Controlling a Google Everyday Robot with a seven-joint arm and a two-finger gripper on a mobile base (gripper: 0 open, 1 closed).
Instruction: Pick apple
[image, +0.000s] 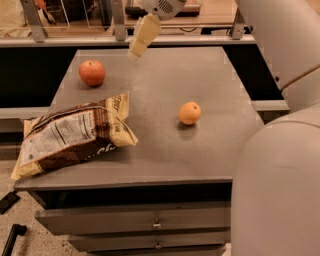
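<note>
Over the far edge of the flat grey tabletop (165, 90) hangs the cream-coloured gripper (136, 50); apart vs together: can't tell. Round reddish-orange apple (92, 73) sits at the top's far-left corner, to gripper's left & lower, near, nothing betw. them.

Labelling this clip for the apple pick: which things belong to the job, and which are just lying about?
Job: apple, back left on the table; gripper, hovering above the table's far side, right of the apple.
Lying about: orange fruit, right of centre; snack bag, front left.
</note>
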